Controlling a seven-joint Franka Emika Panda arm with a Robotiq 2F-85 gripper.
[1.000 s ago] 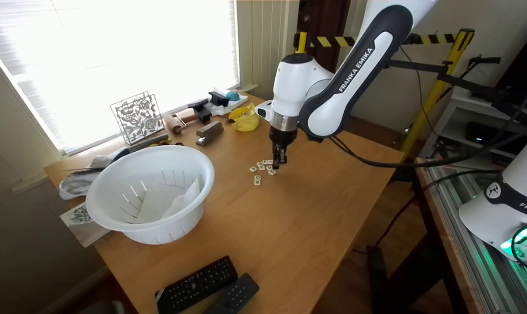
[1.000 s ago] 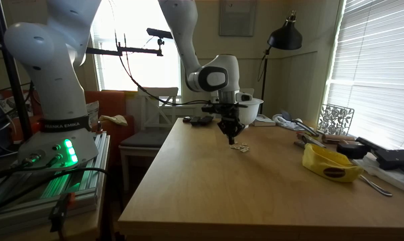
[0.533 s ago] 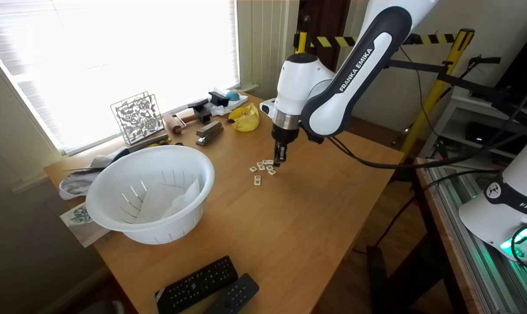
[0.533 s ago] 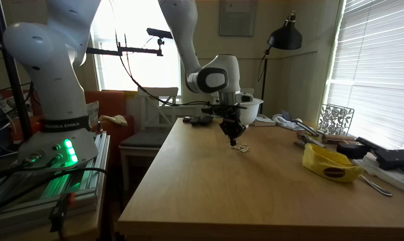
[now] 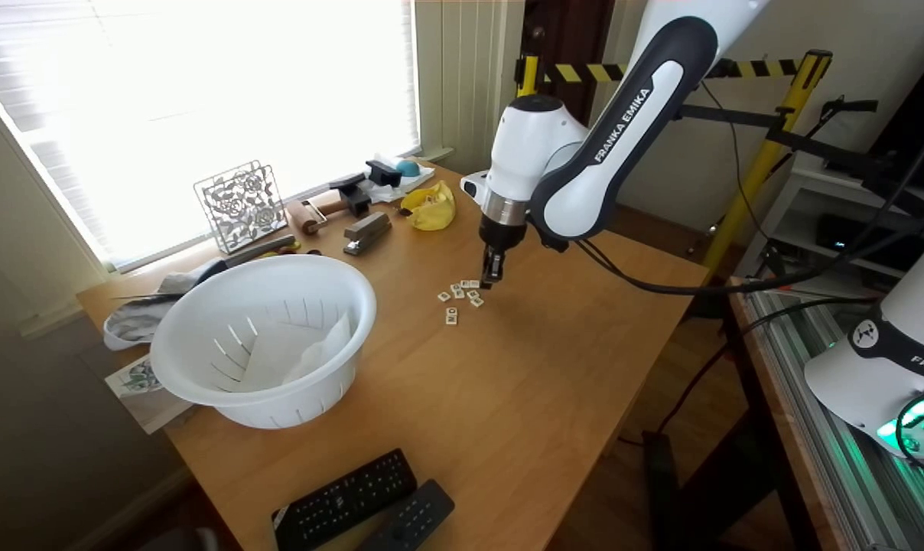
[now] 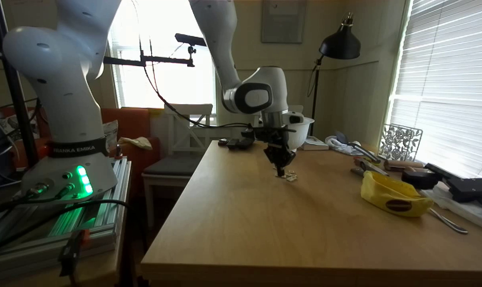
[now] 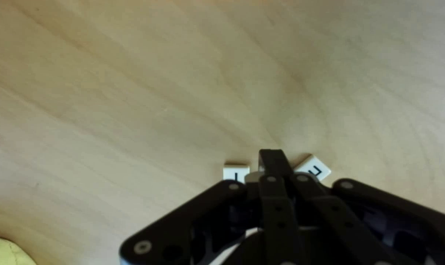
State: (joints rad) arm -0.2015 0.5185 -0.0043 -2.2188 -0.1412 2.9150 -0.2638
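With its jaws pressed together, the gripper [image 7: 276, 161] is seen at the lower centre of the wrist view, between a left-hand tile [image 7: 235, 172] and a right-hand tile [image 7: 314, 168], both partly covered by it; whether either is touched cannot be told. In an exterior view, scattered letter tiles [image 5: 459, 294] are found near the centre of the frame on the wooden table [image 5: 500, 390], with a white colander [image 5: 301, 402] set at left and two dark remotes [image 5: 347, 496] laid at the bottom.

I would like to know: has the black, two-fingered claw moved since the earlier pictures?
Yes. In an exterior view, the claw has shifted slightly right and down the picture, against the small white square letter tiles, which lie unmoved.
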